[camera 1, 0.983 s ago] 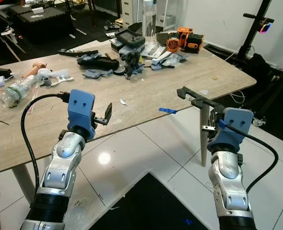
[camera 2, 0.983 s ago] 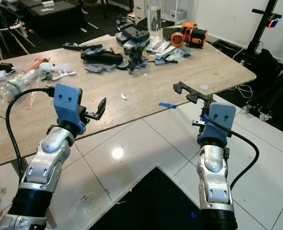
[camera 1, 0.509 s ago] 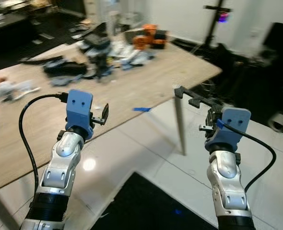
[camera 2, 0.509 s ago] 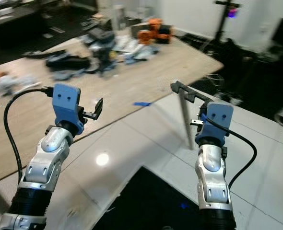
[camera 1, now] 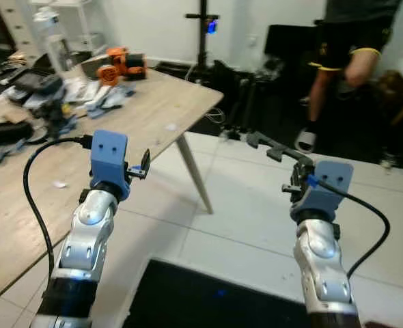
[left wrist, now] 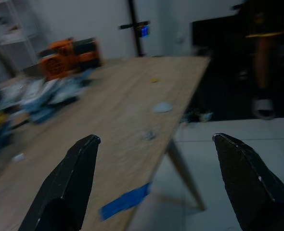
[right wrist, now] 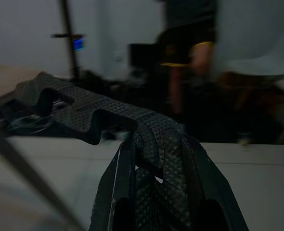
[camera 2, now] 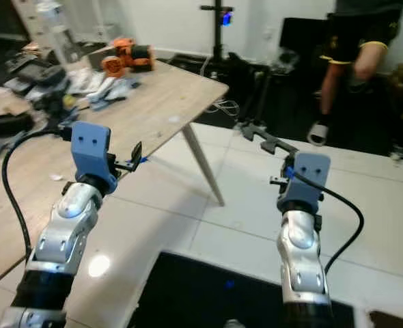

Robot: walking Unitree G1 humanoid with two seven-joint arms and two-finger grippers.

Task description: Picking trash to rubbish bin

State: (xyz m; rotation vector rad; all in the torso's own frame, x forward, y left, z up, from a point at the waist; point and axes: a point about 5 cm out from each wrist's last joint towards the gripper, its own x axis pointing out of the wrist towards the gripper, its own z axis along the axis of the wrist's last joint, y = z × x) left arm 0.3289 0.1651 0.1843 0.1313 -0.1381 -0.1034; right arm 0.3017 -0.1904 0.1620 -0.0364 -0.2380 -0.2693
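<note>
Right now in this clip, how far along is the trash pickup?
Done: one piece has been picked up. In hand: a dark grey notched piece; the left gripper is open and empty above the table edge, and the right gripper is shut on that piece, out over the floor. Left: the blue tape scrap and a white scrap lie on the table, so essentially the whole job remains.

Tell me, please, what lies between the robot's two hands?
Bare white tiled floor and the table's slanted leg lie between the left hand and the right hand, in the eye views.
</note>
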